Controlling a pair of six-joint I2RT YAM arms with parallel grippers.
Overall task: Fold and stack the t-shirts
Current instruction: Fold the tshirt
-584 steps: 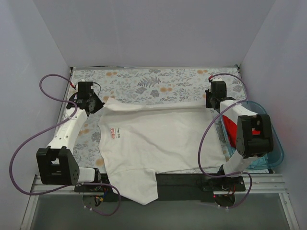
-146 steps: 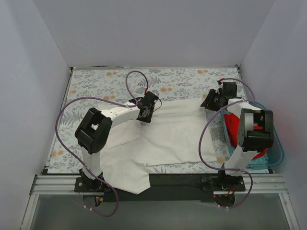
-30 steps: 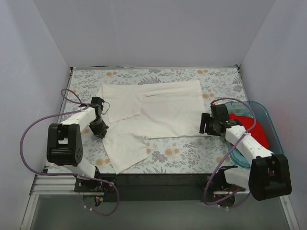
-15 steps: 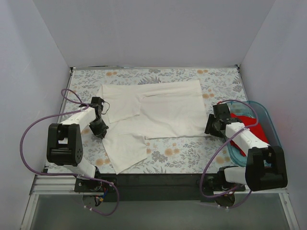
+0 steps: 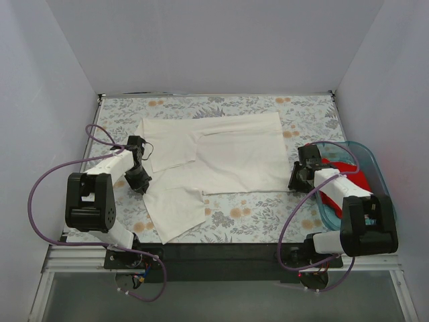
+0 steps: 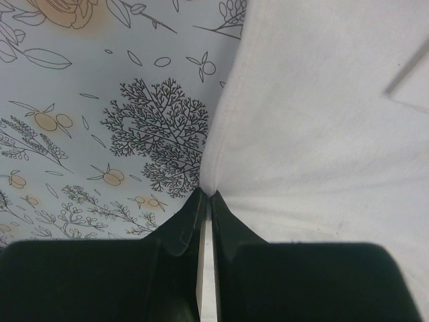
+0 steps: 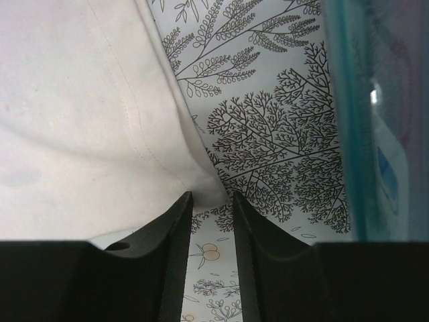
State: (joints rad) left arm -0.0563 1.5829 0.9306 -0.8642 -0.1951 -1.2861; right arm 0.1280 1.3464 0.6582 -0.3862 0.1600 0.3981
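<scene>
Cloth is covering about a third of the table in the overhead view: the white t-shirt is lying spread flat on the floral table cover, plain side up, with one flap reaching toward the arm bases. Your left gripper is sitting low at the shirt's left edge, and your right gripper is sitting at the lower right corner of the same shirt. Just on the outer side of the right gripper, the red t-shirt is lying bunched inside the blue tub, apart from the white one.

On the left wrist camera, your left fingers are pressing almost together, leaving only a sliver, and a pale strip of cloth is showing in that sliver. The white t-shirt's edge is running straight into the fingertips, so the jaws are pinching the hem there. From the tips, the cloth is spreading ahead and to the right, while the patterned cover is lying bare ahead and to the left.

On the right wrist camera, your right fingers are standing a narrow gap apart, not closed. The white t-shirt's hemmed corner is dipping just into the mouth of that gap, with the cover showing between the fingers below it. You cannot tell whether the pads are touching the cloth. The tub's translucent wall is rising off to the right of the fingers.
</scene>
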